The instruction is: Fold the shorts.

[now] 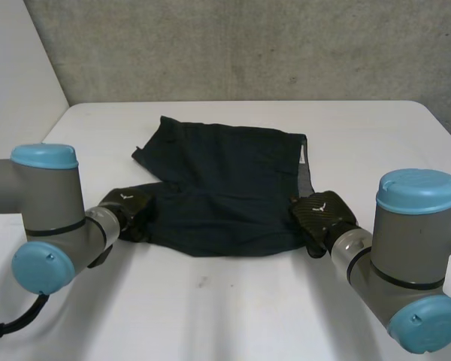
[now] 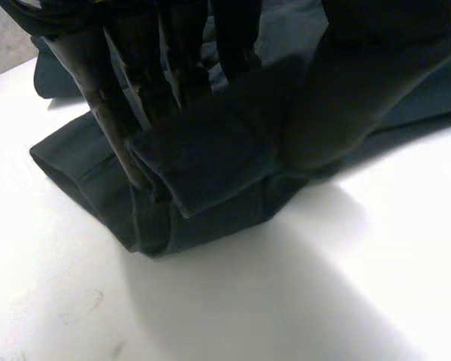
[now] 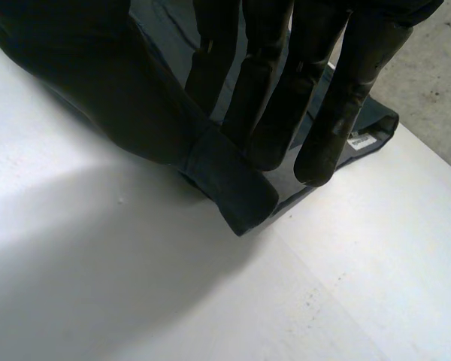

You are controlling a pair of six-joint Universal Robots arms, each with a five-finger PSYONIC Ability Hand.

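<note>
Left hand (image 1: 126, 204) and right hand (image 1: 321, 213) each seem to be pinching a near corner of the shorts (image 1: 225, 177), which lie flat mid table (image 1: 210, 308), so no fold's done yet.

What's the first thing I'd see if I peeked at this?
The dark shorts jump out first, lying in the middle of the white table. Next come the two black hands: the left hand pinches the shorts' near left corner, and the right hand pinches the near right corner.
</note>
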